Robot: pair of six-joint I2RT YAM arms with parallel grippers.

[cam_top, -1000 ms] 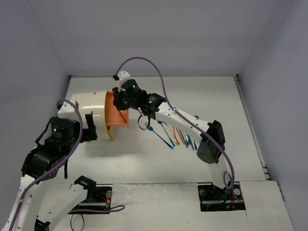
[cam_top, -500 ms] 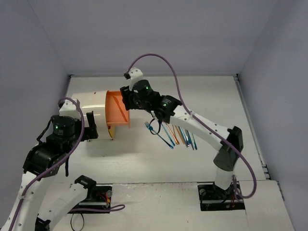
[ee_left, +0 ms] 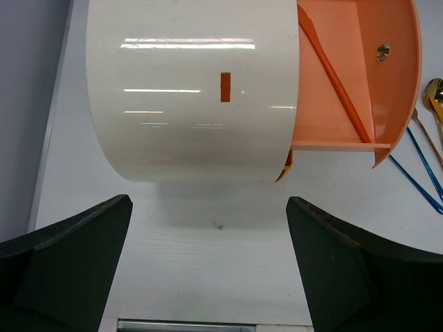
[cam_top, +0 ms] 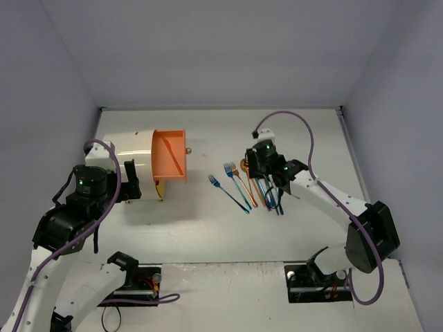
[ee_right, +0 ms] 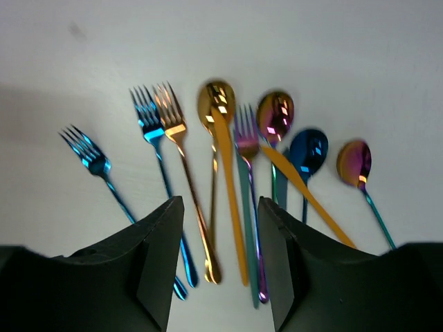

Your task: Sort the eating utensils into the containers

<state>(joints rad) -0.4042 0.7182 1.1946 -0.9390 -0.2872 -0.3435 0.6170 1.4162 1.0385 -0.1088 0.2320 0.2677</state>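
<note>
Left gripper (ee_left: 208,270) hung with fingers wide apart, holding nothing, near the cream cabinet (ee_left: 190,90). Its orange drawer (ee_left: 339,76) stood pulled out, slanted knife showing. Further right, the utensils (ee_right: 228,145) lay fanned on the table (cam_top: 208,228), one blue fork (ee_right: 90,162) slightly apart. Right gripper (ee_right: 221,228) hovered over them, fingers parted, probably touching none.

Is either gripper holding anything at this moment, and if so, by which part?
Nothing is held. The left gripper stands open near the cabinet; the right gripper hangs open above the utensils, nothing between its jaws.
</note>
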